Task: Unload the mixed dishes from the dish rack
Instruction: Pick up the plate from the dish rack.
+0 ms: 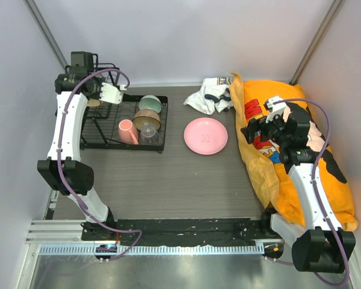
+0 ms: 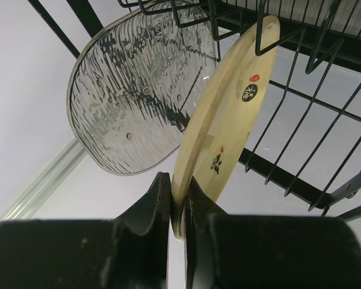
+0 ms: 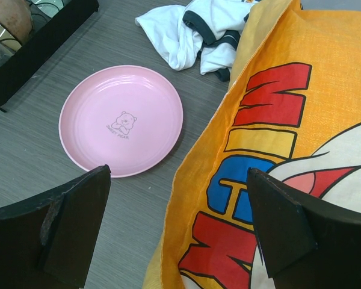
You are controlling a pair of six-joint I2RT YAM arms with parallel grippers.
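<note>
Black left gripper [image 2: 178,186] grips the round cream plate [image 2: 228,126] at its rim; black wire rack [image 2: 283,179] prongs may snag it when lifted.

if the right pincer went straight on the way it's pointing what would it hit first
Likely the edge of the orange cloth, just beside the pink plate; depth is unclear, so possibly the table between.

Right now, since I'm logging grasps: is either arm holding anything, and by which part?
The left fingers pinch the tan dish by its rim; the right fingers are open, holding nothing.
</note>
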